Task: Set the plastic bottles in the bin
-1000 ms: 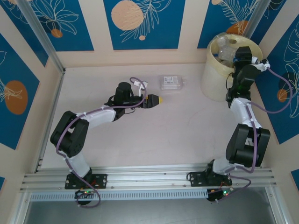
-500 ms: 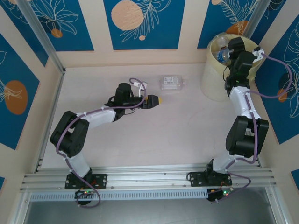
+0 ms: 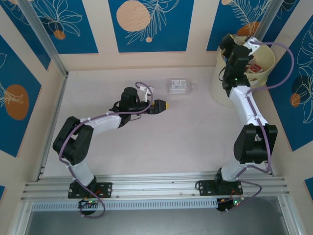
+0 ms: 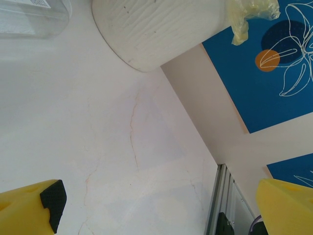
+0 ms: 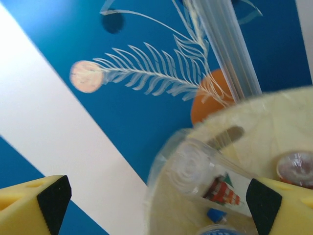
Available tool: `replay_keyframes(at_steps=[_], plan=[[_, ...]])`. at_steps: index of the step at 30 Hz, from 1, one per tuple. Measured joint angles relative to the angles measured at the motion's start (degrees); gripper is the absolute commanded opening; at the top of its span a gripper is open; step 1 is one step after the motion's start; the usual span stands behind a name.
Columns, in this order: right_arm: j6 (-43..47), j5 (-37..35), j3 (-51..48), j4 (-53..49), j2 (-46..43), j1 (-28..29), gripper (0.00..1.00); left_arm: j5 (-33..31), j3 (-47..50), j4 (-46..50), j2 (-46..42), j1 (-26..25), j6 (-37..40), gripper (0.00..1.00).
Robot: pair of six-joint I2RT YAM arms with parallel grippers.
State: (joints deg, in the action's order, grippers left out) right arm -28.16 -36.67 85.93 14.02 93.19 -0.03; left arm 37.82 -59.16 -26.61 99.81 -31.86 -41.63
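One clear plastic bottle (image 3: pixel 180 86) lies on its side on the table; its edge shows at the top left of the left wrist view (image 4: pixel 30 17). My left gripper (image 3: pixel 164 105) (image 4: pixel 156 210) hovers just left of and nearer than it, open, nothing between the yellow fingers (image 4: pixel 29 213). The cream-yellow bin (image 3: pixel 218 89) (image 4: pixel 156 29) stands at the far right corner. My right gripper (image 3: pixel 228 45) (image 5: pixel 156 205) hangs open over the bin's left rim. Below it a clear bottle with a red label (image 5: pixel 210 176) lies inside the bin (image 5: pixel 274 122), beside a blue cap (image 5: pixel 215 215).
Blue-and-cream patterned walls close in the table at the back and sides. An aluminium post (image 5: pixel 230 49) runs up behind the bin. A metal rail (image 3: pixel 156 188) crosses the near edge. A scrap of the bin's bag (image 4: pixel 252 12) hangs over its rim.
My right arm has swung left across the top of the bin, from its right side to its left rim. The left arm and the table bottle have stayed put.
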Motion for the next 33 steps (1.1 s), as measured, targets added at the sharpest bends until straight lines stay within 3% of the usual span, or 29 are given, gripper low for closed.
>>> replay_keyframes(at_steps=[4,10,17,22,26,33], plan=[[5.77,-3.41,4.02,-3.89,-1.62,1.49,0.95,0.00,0.02,-0.39,0.02,0.15,-0.02,1.00],[7.50,-1.70,9.16,-16.44,-4.66,0.24,0.94,0.00,0.76,-0.79,0.02,0.39,-0.02,1.00],[2.10,22.60,16.68,-26.99,-4.17,-5.68,0.93,0.02,1.22,-2.45,1.22,0.57,-1.29,1.00],[-0.37,30.80,21.88,-33.77,0.90,-6.47,0.93,0.02,1.86,-2.95,1.95,0.61,-1.79,1.00],[-2.62,30.38,21.33,-39.39,3.61,-6.84,0.94,0.02,1.92,-3.17,1.95,0.72,-1.97,1.00],[-3.78,23.04,19.67,-41.81,4.50,-10.05,0.94,0.02,2.54,-3.85,1.95,1.09,-2.01,1.00]])
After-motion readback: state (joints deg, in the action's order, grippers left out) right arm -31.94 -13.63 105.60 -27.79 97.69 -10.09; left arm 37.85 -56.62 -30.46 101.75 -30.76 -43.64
